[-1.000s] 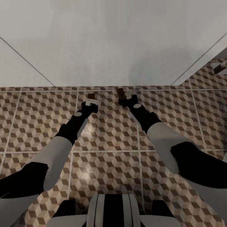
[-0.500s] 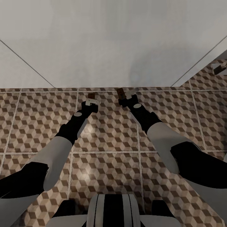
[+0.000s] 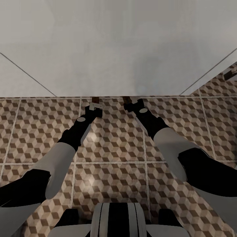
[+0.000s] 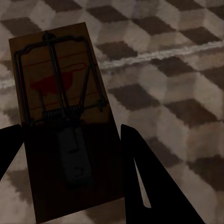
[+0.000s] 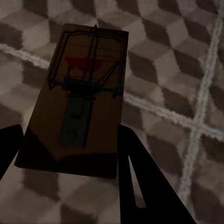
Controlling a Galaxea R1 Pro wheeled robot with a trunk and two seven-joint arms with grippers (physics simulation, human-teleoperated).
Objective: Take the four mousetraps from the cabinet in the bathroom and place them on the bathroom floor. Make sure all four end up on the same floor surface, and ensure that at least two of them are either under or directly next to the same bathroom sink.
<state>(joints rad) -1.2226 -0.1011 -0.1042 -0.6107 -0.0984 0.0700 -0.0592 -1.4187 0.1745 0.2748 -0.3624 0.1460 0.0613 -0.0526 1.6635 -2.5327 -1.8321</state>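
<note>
I have one mousetrap [image 4: 65, 130] pinched in my left gripper [image 3: 94, 106] and a second mousetrap [image 5: 81, 95] pinched in my right gripper [image 3: 133, 103], both held low over the patterned floor [image 3: 112, 144] at the edge of the white sink unit [image 3: 118, 49]. Neither looks set down yet. By my reckoning these two get released here, with the other two left to handle.

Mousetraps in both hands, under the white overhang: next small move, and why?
Probably lower both, then release. Each hand, left and right, grips a mousetrap between its fingers over the bathroom floor, at the edge of the white overhang.
</note>
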